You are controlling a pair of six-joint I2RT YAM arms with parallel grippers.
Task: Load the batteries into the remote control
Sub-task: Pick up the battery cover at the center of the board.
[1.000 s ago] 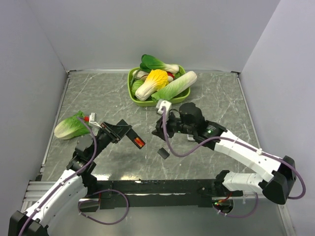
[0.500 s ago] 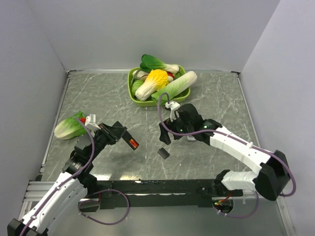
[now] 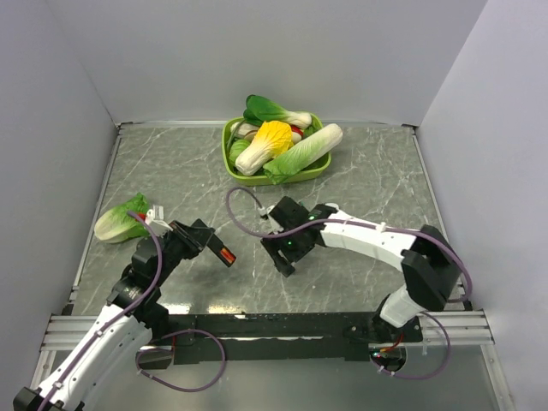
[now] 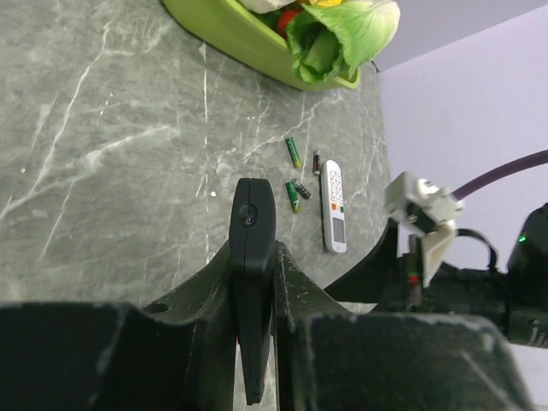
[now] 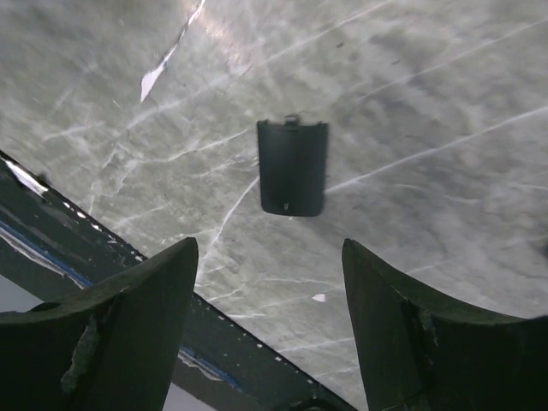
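Observation:
My left gripper (image 3: 205, 241) is shut on the slim black remote control (image 3: 220, 251), held above the table; a red-orange patch shows at its outer end. In the left wrist view the remote (image 4: 254, 248) stands edge-on between the fingers. Several small green and black batteries (image 4: 294, 195) lie on the table beyond it, beside a white remote (image 4: 333, 205). My right gripper (image 3: 287, 253) is open and empty, low over the small black cover piece (image 5: 292, 167), which lies flat just ahead of its fingertips (image 5: 137, 317). The batteries are hidden in the top view.
A green bowl (image 3: 233, 167) of toy vegetables stands at the back centre; it also shows in the left wrist view (image 4: 248, 43). A loose toy cabbage (image 3: 122, 220) lies at the left. The black front rail (image 3: 274, 325) runs along the near edge.
My right gripper has moved down and towards the near edge, from beside the batteries to over the black cover piece. My left gripper has drawn slightly back and left with the remote.

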